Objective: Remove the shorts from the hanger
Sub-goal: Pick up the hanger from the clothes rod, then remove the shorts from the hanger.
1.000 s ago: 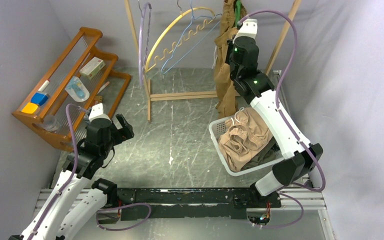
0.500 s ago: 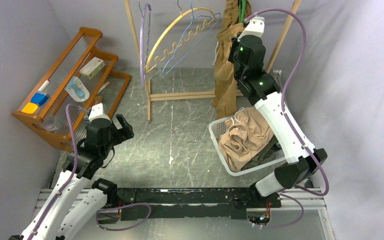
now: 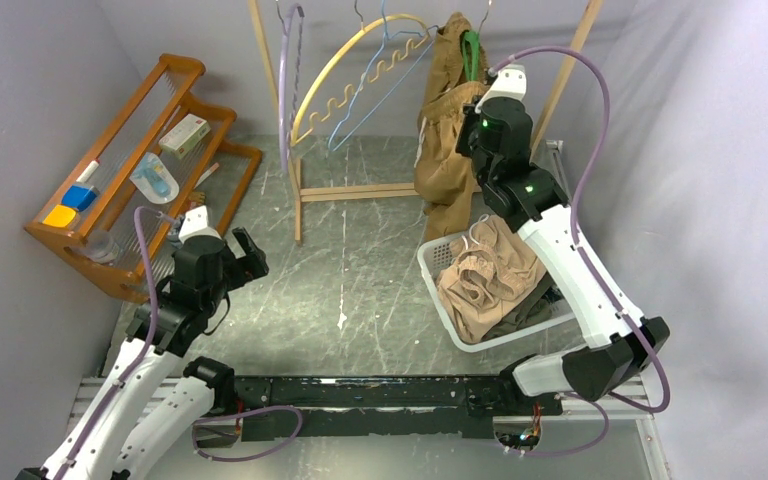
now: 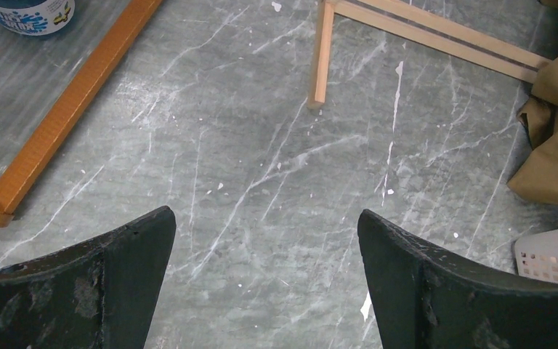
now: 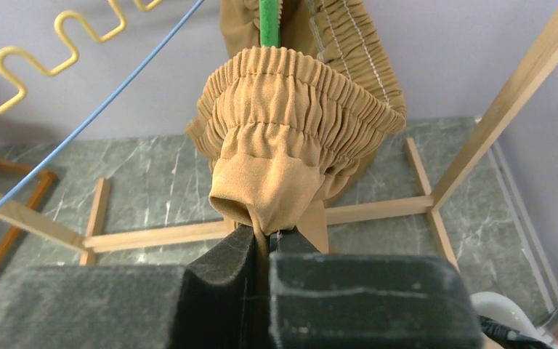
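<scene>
- A tall rack of pale wooden poles (image 3: 380,190) stands at the far end of a grey marbled bench (image 3: 360,270).
- Tan-brown cloth shorts with a gathered elastic waistband (image 5: 290,138) hang from a thin green hanger (image 5: 269,22) at the right end of the rack's top rail. Their legs hang down inside the rack's frame.
- The right claw (image 5: 261,251) is raised to the rack's right end. It is clamped tight on a fold of the waistband, with cloth pinched between its dark foam pads.
- The left claw (image 4: 265,233) hovers low over the bench, well to the near left of the rack. Its jaws are spread wide and it holds nothing.
- A white perforated plastic basket (image 3: 430,262) sits just in front of the rack's right side. Light beige shorts (image 3: 485,275) are heaped inside it.
- The hanging shorts look light, soft and floppy. They will likely stretch and sag rather than slide off as one stiff piece.
- The thick elastic band is the sensible place to hold, since it bunches firmly and should not slip.
- The waistband is not yet off the hanger. A pull could drag the hanger along or snag the elastic on it.
</scene>
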You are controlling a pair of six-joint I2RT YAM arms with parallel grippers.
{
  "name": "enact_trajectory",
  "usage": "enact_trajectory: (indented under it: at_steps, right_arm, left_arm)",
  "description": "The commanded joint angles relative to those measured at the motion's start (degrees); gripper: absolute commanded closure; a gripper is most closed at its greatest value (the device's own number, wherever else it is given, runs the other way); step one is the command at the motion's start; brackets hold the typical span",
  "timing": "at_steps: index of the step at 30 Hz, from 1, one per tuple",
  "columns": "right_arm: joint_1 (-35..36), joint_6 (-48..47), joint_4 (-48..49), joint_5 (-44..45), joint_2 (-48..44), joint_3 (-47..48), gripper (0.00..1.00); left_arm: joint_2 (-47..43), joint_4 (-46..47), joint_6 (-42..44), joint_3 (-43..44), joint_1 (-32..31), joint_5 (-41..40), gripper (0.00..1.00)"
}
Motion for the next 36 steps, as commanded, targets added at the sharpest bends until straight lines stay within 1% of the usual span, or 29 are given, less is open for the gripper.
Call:
enact_trajectory:
  at_steps: [1,8,10,12,15,17,18,19,22,25,29,33,36]
  right_arm:
    - [0.1,2.7,1.1,-5.3,-4.0,-3.6,1.0]
    - [0.1,9.8,-0.9,-12.7,-11.0,-17.3,1.0]
    - [0.1,10.4,-1.6,-14.5,-12.0,-20.4,1.0]
    - [0.0,13.3,-3.3,-16.1,-12.5,-23.0,1.0]
    - [0.0,12.7,-2.4,-28.2,-13.9,-27.1,1.0]
    - [0.3,11.8,0.3,-40.1,-15.0,-30.6,1.0]
    - [0.3,10.8,2.1,-44.2,-15.6,-32.3,1.0]
    - [2.8,9.7,3.2,-47.4,-16.2,-34.1,1.0]
    - [7.6,7.8,5.3,-51.1,-18.3,-37.4,1.0]
    - [10.1,5.7,5.3,-55.7,-19.3,-38.9,1.0]
    - [10.6,2.2,5.0,-61.9,-20.0,-41.7,1.0]
    - [10.8,3.0,11.0,-71.3,-20.6,-46.5,1.0]
    - [10.9,3.2,14.6,-73.3,-20.3,-48.7,1.0]
  left_arm:
    - [0.5,-0.6,0.5,2.1,-0.1,-1.0,0.01]
    - [-0.7,0.2,0.3,1.3,-0.1,-1.4,0.01]
    - [-0.8,0.7,0.6,1.2,-0.1,-1.4,0.01]
    - [-0.5,0.5,0.6,1.4,-0.1,-1.2,0.01]
    - [0.2,-0.1,0.5,1.8,-0.1,-1.3,0.01]
    - [0.4,-0.5,0.2,2.3,-0.1,-1.8,0.01]
    - [0.5,-0.6,0.2,2.2,-0.1,-1.7,0.01]
    - [0.3,-0.5,0.3,2.3,-0.1,-1.7,0.01]
    - [-0.4,-1.0,-0.1,2.4,-0.1,-2.2,0.01]
    - [-2.0,-1.6,-1.1,2.5,-0.1,-3.3,0.0]
    - [-5.2,-1.3,-1.6,2.2,-0.1,-4.0,0.0]
    - [-9.2,-0.7,-2.1,1.2,-0.1,-3.0,0.0]
    - [-12.1,0.6,-1.8,0.1,-0.1,-1.3,0.03]
